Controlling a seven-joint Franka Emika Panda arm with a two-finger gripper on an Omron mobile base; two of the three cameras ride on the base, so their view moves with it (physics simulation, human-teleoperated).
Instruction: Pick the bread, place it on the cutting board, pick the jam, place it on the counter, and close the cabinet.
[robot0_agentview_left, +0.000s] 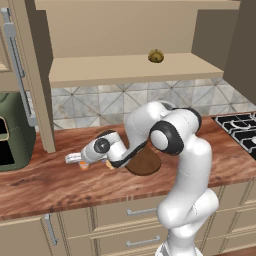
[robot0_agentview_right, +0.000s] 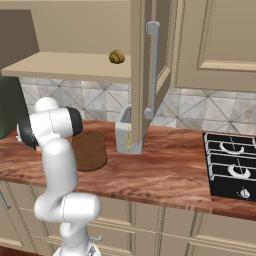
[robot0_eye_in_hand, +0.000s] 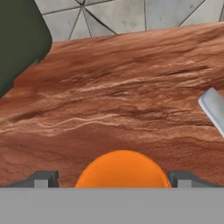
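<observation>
Bread (robot0_agentview_left: 156, 56): on the cabinet (robot0_agentview_left: 125, 70) shelf, above the cutting board (robot0_agentview_left: 146, 163); unplaced. Jam (robot0_eye_in_hand: 122, 169): between the gripper (robot0_eye_in_hand: 111, 178) jaws, left of the board, low over the counter (robot0_agentview_left: 60, 182); grip cannot be told. Cabinet: open.

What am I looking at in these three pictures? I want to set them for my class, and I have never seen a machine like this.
This is a computer-drawn kitchen with a white jointed robot arm standing before a long reddish-brown wood-grain counter. Two pictures come from cameras behind the arm, one to its left and one to its right. The third comes from a camera on its hand, looking along the two-finger gripper.

On the counter lies a flat dark brown oval cutting board. Above it, the beige wall cabinet stands open, and a small round olive-brown bread sits on its shelf. So the bread is not yet on the board.

The arm is bent low over the counter. In the hand picture a wide orange jam jar sits between the fingertips, close above the counter or on it. Whether the fingers still squeeze it, I cannot tell.
</observation>
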